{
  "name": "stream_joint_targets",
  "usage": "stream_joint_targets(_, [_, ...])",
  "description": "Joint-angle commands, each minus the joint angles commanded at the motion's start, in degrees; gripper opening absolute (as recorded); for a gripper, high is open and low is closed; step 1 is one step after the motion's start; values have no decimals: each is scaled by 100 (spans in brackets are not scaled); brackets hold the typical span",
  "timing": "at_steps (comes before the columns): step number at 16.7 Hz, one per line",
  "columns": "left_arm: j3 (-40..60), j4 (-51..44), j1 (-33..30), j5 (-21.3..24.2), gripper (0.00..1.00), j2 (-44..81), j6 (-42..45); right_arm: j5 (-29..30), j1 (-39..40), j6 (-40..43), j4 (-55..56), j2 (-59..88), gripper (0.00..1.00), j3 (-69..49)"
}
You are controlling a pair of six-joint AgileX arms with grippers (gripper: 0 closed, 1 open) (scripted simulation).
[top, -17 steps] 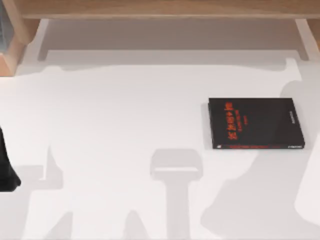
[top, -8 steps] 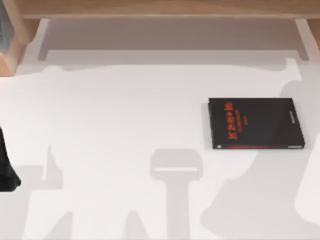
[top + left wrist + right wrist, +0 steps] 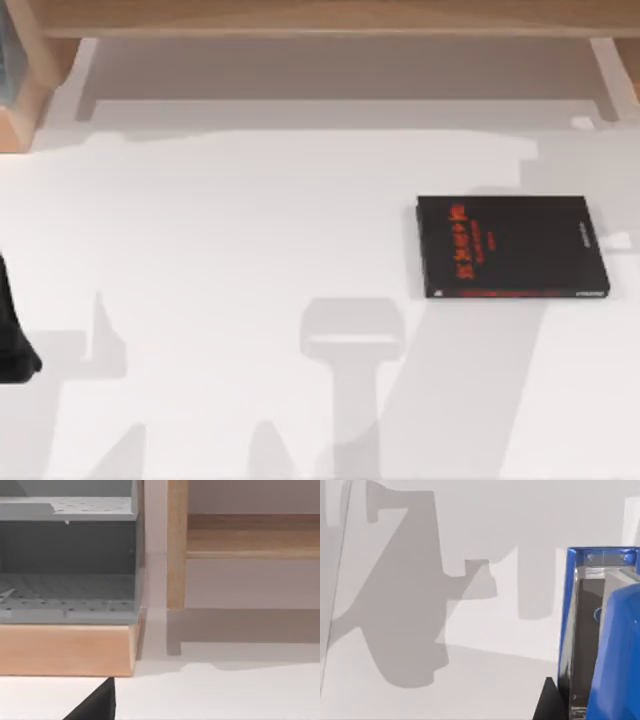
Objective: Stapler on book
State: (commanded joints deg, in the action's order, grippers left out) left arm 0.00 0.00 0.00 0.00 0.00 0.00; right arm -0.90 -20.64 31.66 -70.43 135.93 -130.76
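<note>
We see a white table (image 3: 230, 220) with soft grey shadows on it. The book (image 3: 510, 247) on it has a black cover with red lettering, and a thin red line runs along its near edge. The shelf (image 3: 320, 17) at the far side of the table is light brown wood. On the left edge of the top view our left arm (image 3: 12, 340) is black. In the left wrist view a rack (image 3: 67, 555) is grey with a pattern of small dots, and it sits in a light wooden frame (image 3: 67, 650). In the right wrist view the stapler (image 3: 602, 635) is bright blue, with shiny silver metal inside.
</note>
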Motion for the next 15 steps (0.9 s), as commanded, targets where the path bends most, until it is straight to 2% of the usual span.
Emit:
stream_joint_targets(8, [0,0,0,0,100,0,0,262,1166,-1612,80,-1631,0,1409])
stream_joint_targets(15, [0,0,0,0,100,0,0,324,2636,-3466,506,-1894,0,2577])
